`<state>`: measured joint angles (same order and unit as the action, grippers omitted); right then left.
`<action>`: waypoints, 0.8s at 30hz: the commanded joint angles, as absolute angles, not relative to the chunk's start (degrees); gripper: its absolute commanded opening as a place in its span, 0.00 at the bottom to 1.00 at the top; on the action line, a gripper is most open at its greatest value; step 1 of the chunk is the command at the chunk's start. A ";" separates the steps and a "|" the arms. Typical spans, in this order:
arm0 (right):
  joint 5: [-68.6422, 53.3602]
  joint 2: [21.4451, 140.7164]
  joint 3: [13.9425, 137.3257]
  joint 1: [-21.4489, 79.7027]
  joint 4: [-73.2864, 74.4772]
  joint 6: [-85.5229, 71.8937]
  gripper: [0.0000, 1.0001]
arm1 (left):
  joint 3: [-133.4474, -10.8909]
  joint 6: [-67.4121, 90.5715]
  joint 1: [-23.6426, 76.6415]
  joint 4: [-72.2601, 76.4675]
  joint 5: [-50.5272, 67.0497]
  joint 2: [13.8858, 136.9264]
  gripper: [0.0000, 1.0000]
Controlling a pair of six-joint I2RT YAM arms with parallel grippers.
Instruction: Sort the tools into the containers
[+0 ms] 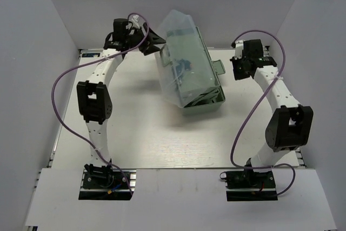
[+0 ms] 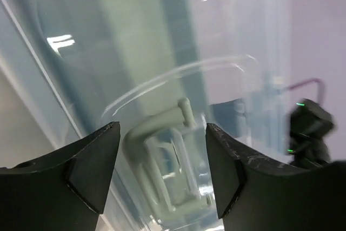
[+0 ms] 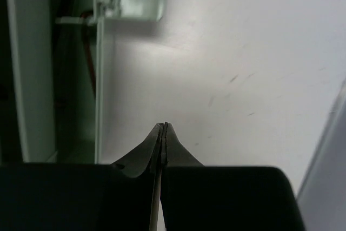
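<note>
While the left end effector (image 2: 162,127) sits released at the toolbox (image 1: 208,105) lid (image 1: 181,31) near the counter's (image 1: 140,133) far edge, I see the right end effector (image 3: 164,126) clenched, empty.

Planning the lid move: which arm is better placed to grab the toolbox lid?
Left, likely. The left pincer is open at the clear lid; the right pincer is shut, beside the toolbox over the table.

A pale mint-green toolbox base (image 1: 212,103) and its clear, faintly bluish lid (image 1: 181,33) stand out near the plain white desk's (image 1: 146,139) far edge. A blue tool handle (image 1: 183,66) shows through. The white arms (image 1: 102,74) have black joints and purple cables (image 1: 60,87).
</note>
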<state>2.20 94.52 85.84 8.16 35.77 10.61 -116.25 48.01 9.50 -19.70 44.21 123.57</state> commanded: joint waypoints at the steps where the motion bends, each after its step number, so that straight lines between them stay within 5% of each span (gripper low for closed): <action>1: -10.98 95.18 83.50 7.74 39.73 8.79 0.00 | -121.45 49.22 12.92 -22.76 47.37 127.43 0.75; 10: -19.32 101.86 83.76 7.21 41.92 6.95 0.00 | -121.83 50.54 11.43 -21.26 41.85 116.39 0.75; 24: -29.27 101.69 83.85 8.79 42.72 3.51 0.00 | -76.57 43.77 4.92 -17.49 34.54 84.91 0.75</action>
